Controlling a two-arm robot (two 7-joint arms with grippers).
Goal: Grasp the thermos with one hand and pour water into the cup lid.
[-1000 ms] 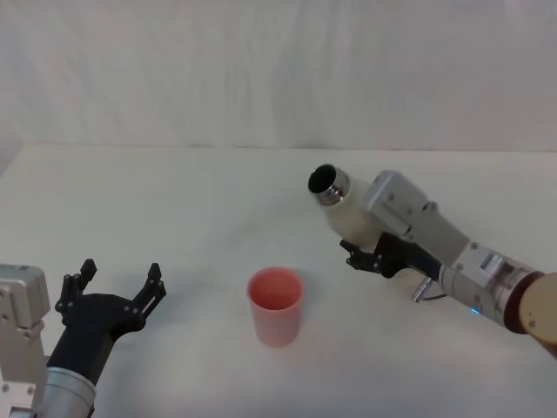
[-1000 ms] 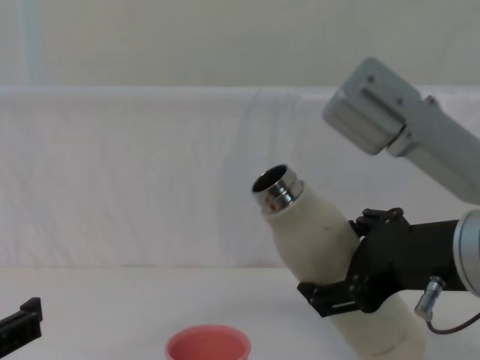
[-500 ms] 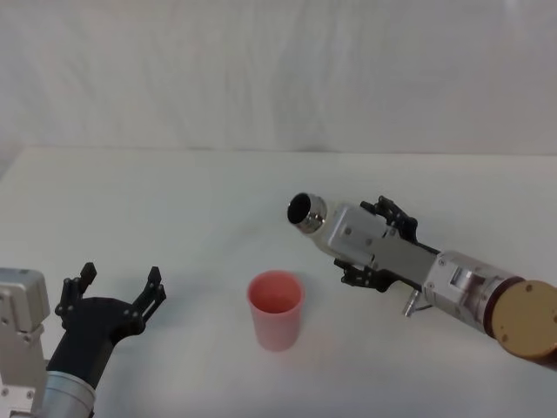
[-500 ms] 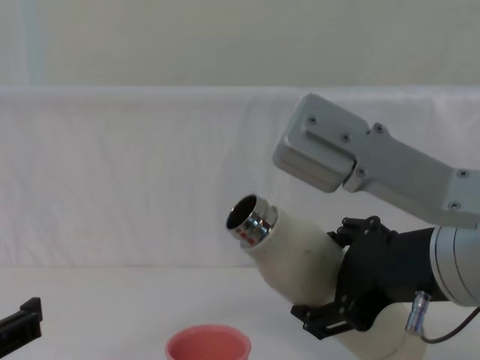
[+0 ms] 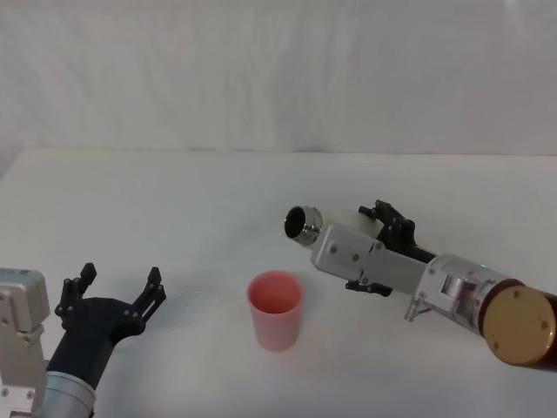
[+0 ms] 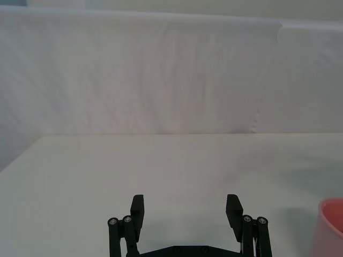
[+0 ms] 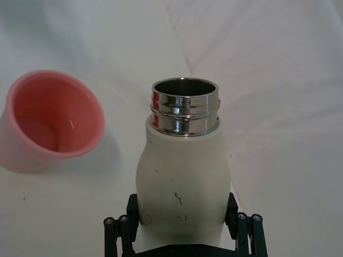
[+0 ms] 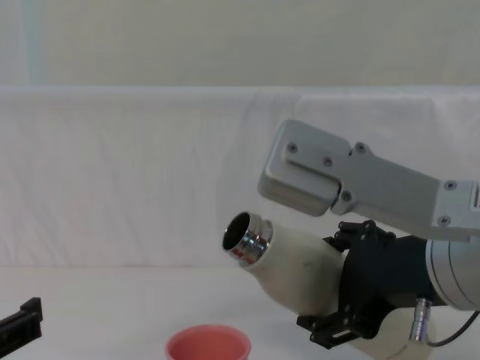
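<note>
- Your right gripper [image 7: 182, 227], the black two-fingered hand on the silver-grey arm, is clenched around the body of the tall cream-white thermos [image 8: 296, 259] with the shiny steel threaded neck; in the right wrist view a finger sits against each side of the bottle.
- In the chest view you hold the thermos lifted off the white table [image 5: 174, 200] and tipped steeply, its open steel mouth pointing toward 10 o'clock.
- In the head view the mouth of the thermos [image 5: 302, 225] sits at about 1 o'clock from the small round pink-red cup lid [image 5: 276, 306], close to it but not over its opening.
- The cup lid [image 7: 51, 120] stands upright on the table, apart from the thermos; you can see no stream leaving the neck.
- Your left gripper [image 5: 117, 292], the other black hand, rests low at 9 o'clock from the cup lid, well apart, fingers spread and grasping nothing.
</note>
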